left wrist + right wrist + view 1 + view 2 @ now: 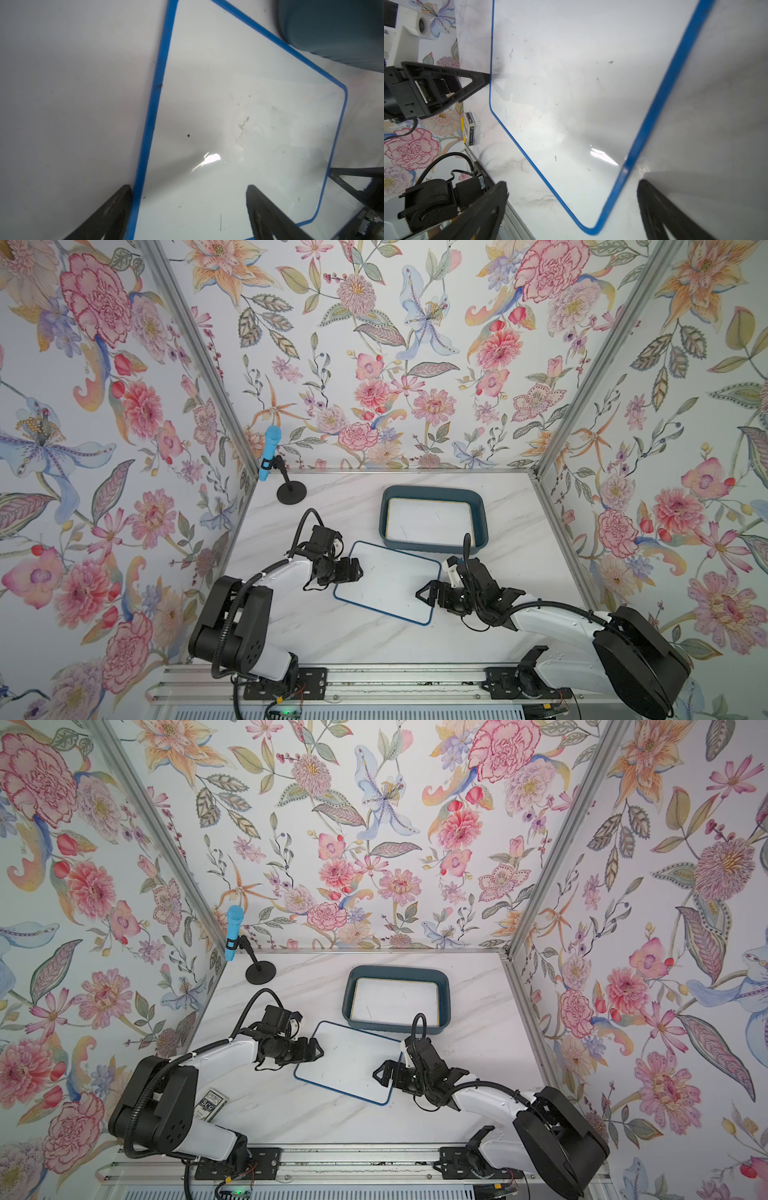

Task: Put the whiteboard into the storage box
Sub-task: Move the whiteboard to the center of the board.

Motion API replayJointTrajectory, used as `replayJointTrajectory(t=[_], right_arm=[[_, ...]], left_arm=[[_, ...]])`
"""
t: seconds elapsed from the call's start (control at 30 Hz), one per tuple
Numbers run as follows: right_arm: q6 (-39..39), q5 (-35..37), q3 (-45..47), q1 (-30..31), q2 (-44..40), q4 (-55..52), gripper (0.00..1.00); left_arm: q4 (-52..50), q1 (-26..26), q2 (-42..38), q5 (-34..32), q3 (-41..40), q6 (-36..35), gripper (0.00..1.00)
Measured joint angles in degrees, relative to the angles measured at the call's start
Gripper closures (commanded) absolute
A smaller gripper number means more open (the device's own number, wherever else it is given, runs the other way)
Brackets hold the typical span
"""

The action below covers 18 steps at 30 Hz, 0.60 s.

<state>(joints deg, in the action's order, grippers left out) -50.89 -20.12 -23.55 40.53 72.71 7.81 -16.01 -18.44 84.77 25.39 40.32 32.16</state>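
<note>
Blue-framed whiteboard (386,583) lies flat on table (498,506), just in front of storage box (432,490) holding 1 other board. Left gripper (358,569) and right gripper (420,595) flank opposite edges, jaws wide, gripping nothing

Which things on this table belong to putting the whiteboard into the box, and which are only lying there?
For the job:
- blue-framed whiteboard
- storage box
- whiteboard already in the box
- left gripper, open
- right gripper, open

Lying about:
- blue microphone on its stand
- small card box
</note>
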Motion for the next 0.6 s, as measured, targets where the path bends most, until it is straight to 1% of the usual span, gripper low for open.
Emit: replayJointTrajectory(t=[0.17,0.3,0.47,0.6], right_arm=[[-0.59,0.39,0.72,-0.13,-0.74,0.46,0.03],[-0.57,1.84,3.23,-1.27,-5.18,-1.25,0.06],[-0.39,3.63,5.86,-3.63,-11.19,-5.2,0.09],[0.94,3.54,5.95,-7.23,-12.09,-7.13,0.1]], left_arm=[[4.35,-1.22,-3.96,-0.57,-4.68,4.46,0.14],[8.72,-4.2,-5.31,-0.57,-7.17,8.87,0.16],[14.51,-7.28,-5.4,0.17,-8.98,15.34,0.19],[15.69,-8.48,-5.42,1.9,-9.11,18.51,0.22]])
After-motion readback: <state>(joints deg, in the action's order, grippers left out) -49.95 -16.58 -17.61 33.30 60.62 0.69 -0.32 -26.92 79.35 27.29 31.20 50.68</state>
